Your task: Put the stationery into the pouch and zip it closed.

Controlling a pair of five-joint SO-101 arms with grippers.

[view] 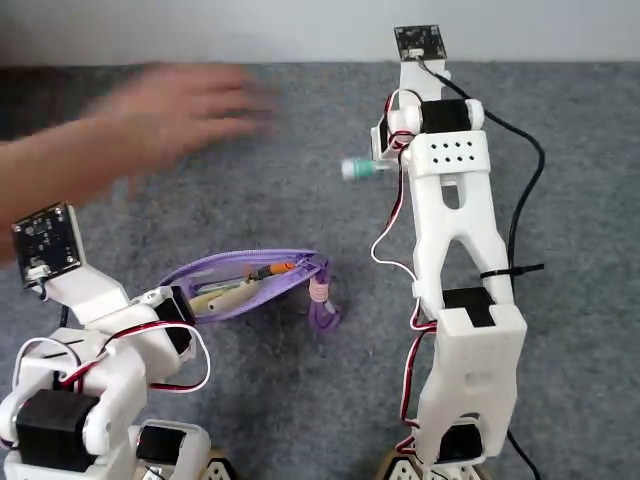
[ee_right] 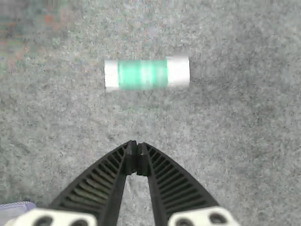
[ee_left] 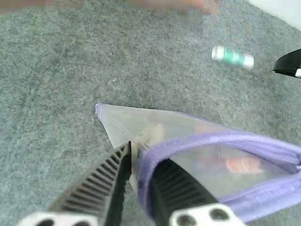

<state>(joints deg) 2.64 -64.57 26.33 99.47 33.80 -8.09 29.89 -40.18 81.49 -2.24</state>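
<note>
Left gripper (ee_left: pixel 141 157) pinches the open purple see-through pouch (ee_left: pixel 197 141). Right gripper (ee_right: pixel 137 157) is clenched empty. The green-and-white tube (ee_right: pixel 146 73) waits outside.

grey felt tabletop (view: pixel 250 400), pale wall (view: pixel 200 30) behind

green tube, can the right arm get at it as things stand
Probably yes: the green tube lies on bare carpet just ahead of the right gripper, nothing between; its shut jaws must open first.

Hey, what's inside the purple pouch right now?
Through the clear side of the pouch, an orange item and a pale item show. The zipper band and the left gripper pinching its edge cover the rest, so anything more cannot be told.
</note>
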